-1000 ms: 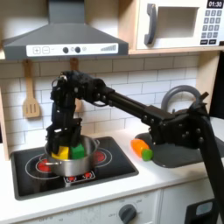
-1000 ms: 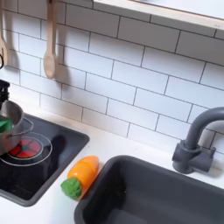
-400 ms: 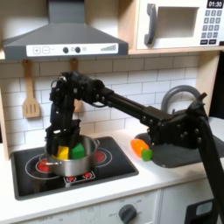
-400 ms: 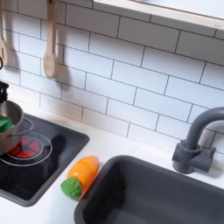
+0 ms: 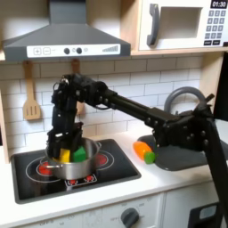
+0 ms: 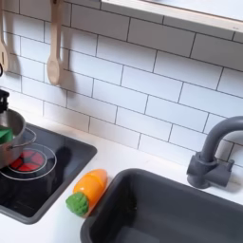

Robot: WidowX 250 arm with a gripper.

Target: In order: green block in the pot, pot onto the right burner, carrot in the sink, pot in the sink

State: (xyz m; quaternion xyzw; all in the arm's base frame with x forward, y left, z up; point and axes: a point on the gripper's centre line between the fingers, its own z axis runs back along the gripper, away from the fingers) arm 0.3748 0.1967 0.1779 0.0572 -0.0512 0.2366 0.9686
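Observation:
The silver pot [image 5: 73, 164] stands on the black cooktop, between the two red rings in the first exterior view. Inside it lie the green block [image 5: 80, 153] and a yellow piece [image 5: 64, 157]. My gripper [image 5: 60, 142] hangs low over the pot's left rim, fingers pointing down beside the yellow piece; their gap is too dark to read. The right burner [image 5: 101, 160] shows partly at the pot's right. In the second exterior view the pot [image 6: 9, 127] with the green block [image 6: 4, 137] sits at the left edge. In both exterior views the carrot [image 5: 144, 150] [image 6: 87, 190] lies on the counter beside the sink [image 5: 183, 157] [image 6: 152, 211].
A dark arched faucet [image 6: 214, 150] stands behind the sink. A wooden spoon [image 6: 55, 46] and a spatula [image 5: 31, 105] hang on the tiled wall. The left burner [image 5: 39, 166] shows to the pot's left. The cooktop's front edge [image 5: 89, 191] is near the counter edge.
The gripper has stayed still over the pot; in the second exterior view its black part at the left edge still shows. Pot, block and carrot stay put.

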